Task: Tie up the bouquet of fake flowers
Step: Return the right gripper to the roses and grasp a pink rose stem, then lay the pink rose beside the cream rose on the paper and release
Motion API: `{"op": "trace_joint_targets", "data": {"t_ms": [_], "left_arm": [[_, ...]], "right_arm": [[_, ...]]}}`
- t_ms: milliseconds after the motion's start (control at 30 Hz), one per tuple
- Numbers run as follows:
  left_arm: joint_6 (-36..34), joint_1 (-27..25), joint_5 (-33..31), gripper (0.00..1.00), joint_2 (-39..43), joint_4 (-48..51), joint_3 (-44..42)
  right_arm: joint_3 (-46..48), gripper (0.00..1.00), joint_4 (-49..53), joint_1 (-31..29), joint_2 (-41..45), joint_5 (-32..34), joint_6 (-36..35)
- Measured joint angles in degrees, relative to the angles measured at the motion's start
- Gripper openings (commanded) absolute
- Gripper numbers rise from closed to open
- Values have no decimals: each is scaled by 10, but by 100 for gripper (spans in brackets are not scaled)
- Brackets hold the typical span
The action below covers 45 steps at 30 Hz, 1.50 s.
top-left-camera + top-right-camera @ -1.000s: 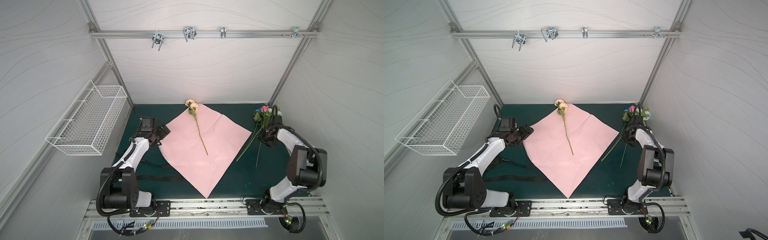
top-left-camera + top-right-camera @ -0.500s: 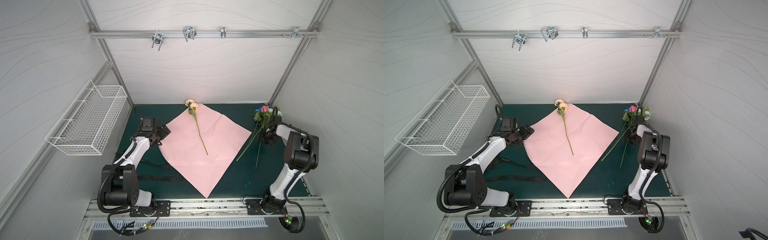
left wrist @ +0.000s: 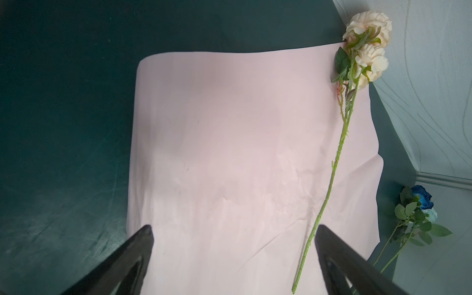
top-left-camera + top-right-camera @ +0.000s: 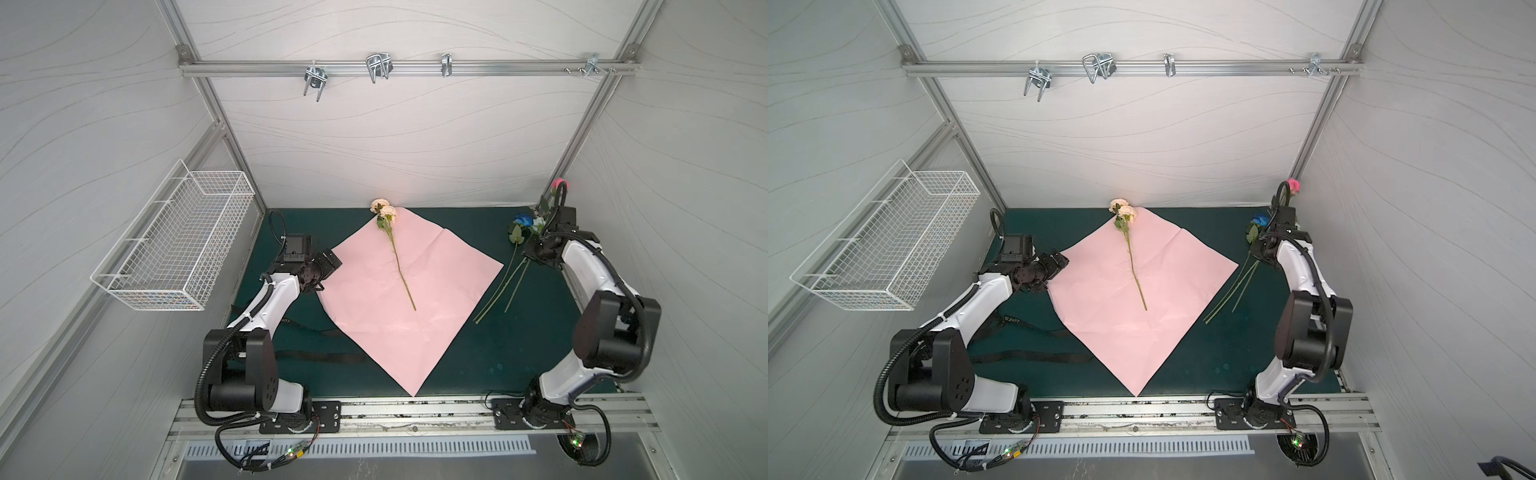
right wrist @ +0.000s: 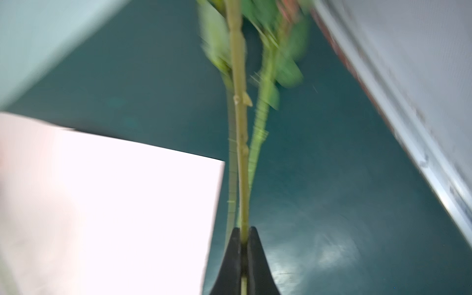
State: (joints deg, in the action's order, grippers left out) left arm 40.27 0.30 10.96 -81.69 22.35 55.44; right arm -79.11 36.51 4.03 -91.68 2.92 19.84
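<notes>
Up top, both top views hang high over the near corner of the pink paper sheet (image 4: 399,299), tilted down toward the back wall, so the sheet sits dead centre from afar. The left wrist camera rides low at the sheet's left corner. It looks across the sheet between the spread fingers of the left gripper (image 3: 233,227) to the peach rose (image 3: 367,48) at its far corner. The right wrist camera is in tight, just off the sheet's right corner and blurred. It stares along the green stem (image 5: 240,153) pinched in the right gripper (image 5: 244,229). All four views share the sheet.
</notes>
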Motion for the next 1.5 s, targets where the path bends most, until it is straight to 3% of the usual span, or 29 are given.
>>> {"op": "trace_joint_targets", "data": {"t_ms": [100, 233, 533, 733, 1000, 1367, 1500], "left_arm": [[0, 0, 1, 99, 0, 0, 0], [0, 0, 1, 99, 0, -3, 0], [2, -1, 5, 99, 0, -4, 0], [2, -2, 5, 99, 0, -4, 0], [2, -4, 5, 99, 0, -5, 0], [2, -5, 5, 99, 0, -5, 0], [3, -5, 5, 99, 0, -5, 0]], "right_arm": [[-42, 0, 2, -74, 27, -4, 1], [-98, 0, 7, -174, -9, -27, 12], [-304, 0, 22, -310, -265, -116, 11], [-434, 0, 30, -327, -394, -167, 12], [-503, 0, 28, -327, -479, -205, 19], [-430, 0, 9, -328, -495, -215, 33], [-396, 6, 10, -329, -495, -216, 34]]}}
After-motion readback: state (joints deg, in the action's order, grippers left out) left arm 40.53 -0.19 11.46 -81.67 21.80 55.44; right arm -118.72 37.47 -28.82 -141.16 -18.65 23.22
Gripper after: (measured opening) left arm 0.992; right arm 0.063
